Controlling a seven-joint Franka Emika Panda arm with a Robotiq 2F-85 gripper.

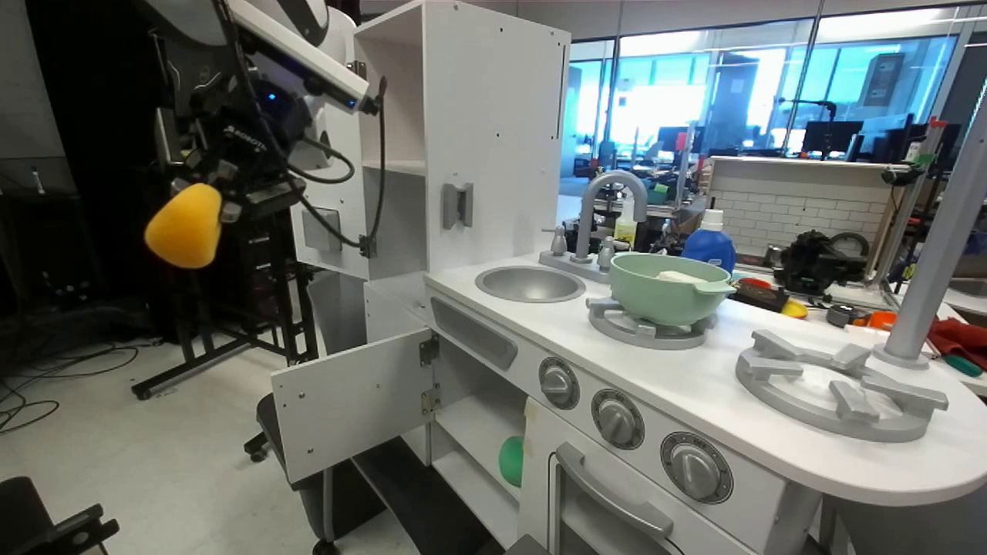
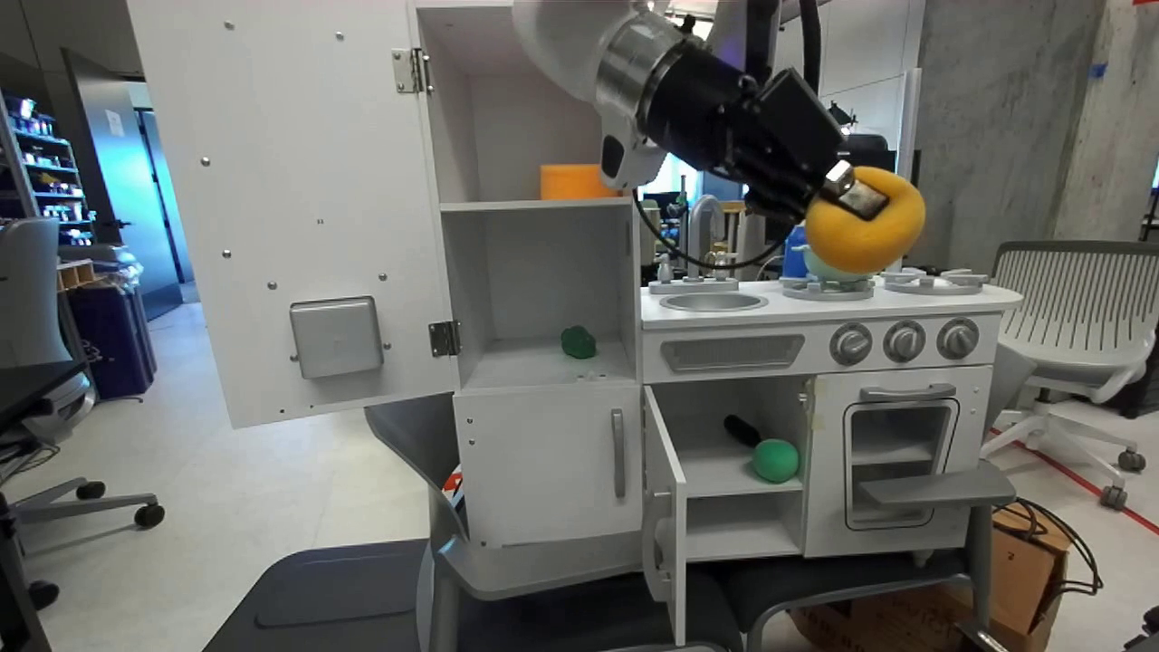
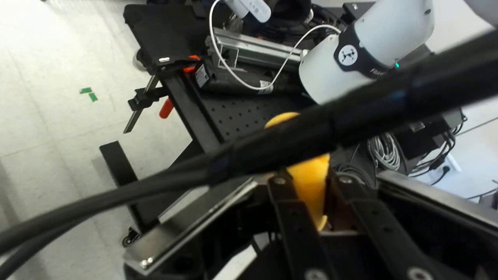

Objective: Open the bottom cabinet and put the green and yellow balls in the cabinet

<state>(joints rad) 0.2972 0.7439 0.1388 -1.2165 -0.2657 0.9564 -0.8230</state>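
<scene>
Pincer (image 3: 310, 179) around yellow ball (image 2: 880, 237) (mid-air)

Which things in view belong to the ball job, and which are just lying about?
Job:
bottom cabinet, open
green ball, inside it
yellow ball, gripped by the end effector

Lying about:
bowl
blue bottle
black item, by the green ball
orange item and dark green lump, in the tall cupboard

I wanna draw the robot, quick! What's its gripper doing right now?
Gripper: closed, holding the yellow ball, which is squeezed between its fingers.
</scene>
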